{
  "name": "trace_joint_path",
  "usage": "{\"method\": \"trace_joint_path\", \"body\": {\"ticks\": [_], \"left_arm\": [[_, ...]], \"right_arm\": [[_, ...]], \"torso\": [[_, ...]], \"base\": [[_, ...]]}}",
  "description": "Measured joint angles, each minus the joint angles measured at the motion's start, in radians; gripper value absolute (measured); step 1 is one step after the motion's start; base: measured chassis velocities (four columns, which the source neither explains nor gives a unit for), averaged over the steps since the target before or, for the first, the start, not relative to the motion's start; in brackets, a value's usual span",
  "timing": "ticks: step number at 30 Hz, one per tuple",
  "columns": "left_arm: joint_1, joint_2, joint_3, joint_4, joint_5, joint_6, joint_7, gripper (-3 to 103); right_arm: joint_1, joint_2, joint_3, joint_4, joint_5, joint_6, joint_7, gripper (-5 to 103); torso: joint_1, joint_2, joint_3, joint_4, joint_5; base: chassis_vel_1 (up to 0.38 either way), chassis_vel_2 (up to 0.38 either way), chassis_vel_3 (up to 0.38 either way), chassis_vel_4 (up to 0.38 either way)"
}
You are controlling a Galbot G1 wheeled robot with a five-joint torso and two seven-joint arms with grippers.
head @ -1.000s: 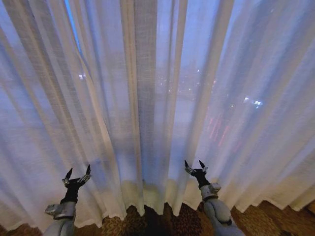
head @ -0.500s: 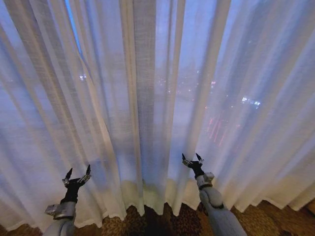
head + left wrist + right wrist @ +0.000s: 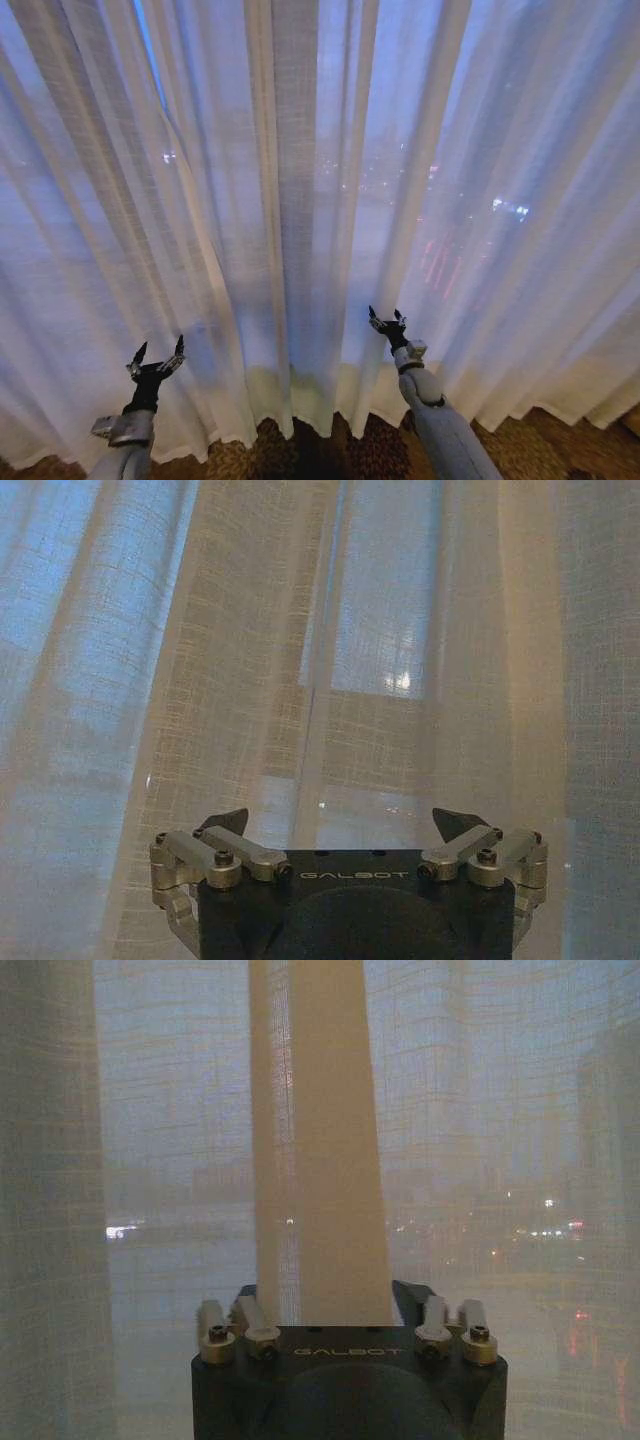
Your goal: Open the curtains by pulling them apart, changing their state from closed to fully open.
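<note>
The sheer white curtains [image 3: 300, 200] hang closed in many vertical pleats across the whole window, with city lights showing faintly through. My right gripper [image 3: 385, 318] is open, raised low and right of the middle seam, its fingertips at a fabric fold. In the right wrist view a pleat of the curtains [image 3: 320, 1160] stands between the open fingers of the right gripper [image 3: 328, 1296]. My left gripper [image 3: 158, 352] is open at the lower left, just short of the fabric. The left wrist view has the left gripper [image 3: 345, 825] wide open with the curtains [image 3: 300, 630] ahead of it.
Patterned brown carpet [image 3: 330, 450] shows below the curtain hems, which brush the floor. The window glass lies behind the fabric.
My right gripper has moved forward and shifted slightly left, closer into the fabric near the middle. The left arm has stayed where it was.
</note>
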Motion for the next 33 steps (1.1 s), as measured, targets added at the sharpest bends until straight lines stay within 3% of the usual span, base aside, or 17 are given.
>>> {"method": "trace_joint_path", "body": {"ticks": [8,12,13,15,17,19,33], "left_arm": [[0.0,0.0,0.0,0.0,0.0,0.0,0.0,100],[0.0,0.0,0.0,0.0,0.0,0.0,0.0,100],[0.0,0.0,0.0,0.0,0.0,0.0,0.0,100],[0.0,0.0,0.0,0.0,0.0,0.0,0.0,100],[0.0,0.0,0.0,0.0,0.0,0.0,0.0,100],[0.0,0.0,0.0,0.0,0.0,0.0,0.0,100],[0.0,0.0,0.0,0.0,0.0,0.0,0.0,100]], "right_arm": [[-0.009,0.007,0.001,0.01,0.008,0.004,-0.02,44],[-0.02,0.015,0.006,0.016,0.033,0.014,-0.065,23],[-0.02,0.015,0.006,0.016,0.033,0.014,-0.065,23],[-0.024,0.016,0.012,0.015,0.038,0.019,-0.084,13],[-0.024,0.017,0.015,0.012,0.043,0.026,-0.091,13],[-0.024,0.019,0.022,0.003,0.058,0.04,-0.11,3],[-0.022,0.027,0.031,-0.018,0.13,0.079,-0.155,0]], "torso": [[0.0,0.0,0.0,0.0,-0.0001],[0.0,0.0,0.0,0.0001,-0.0001],[0.0,0.0,0.0,0.0001,-0.0001],[0.0,0.0,0.0,0.0,-0.0001],[0.0,0.0,0.0,0.0,-0.0001],[0.0,0.0,0.0,0.0,-0.0001],[0.0,0.0,0.0,0.0,0.0]], "base": [[0.0,0.0,0.0,0.0],[0.0,0.0,0.0,0.0],[0.0,0.0,0.0,0.0],[0.0,0.0,0.0,0.0],[0.0,0.0,0.0,0.0],[0.0,0.0,0.0,0.0],[0.0,0.0,0.0,0.0]]}}
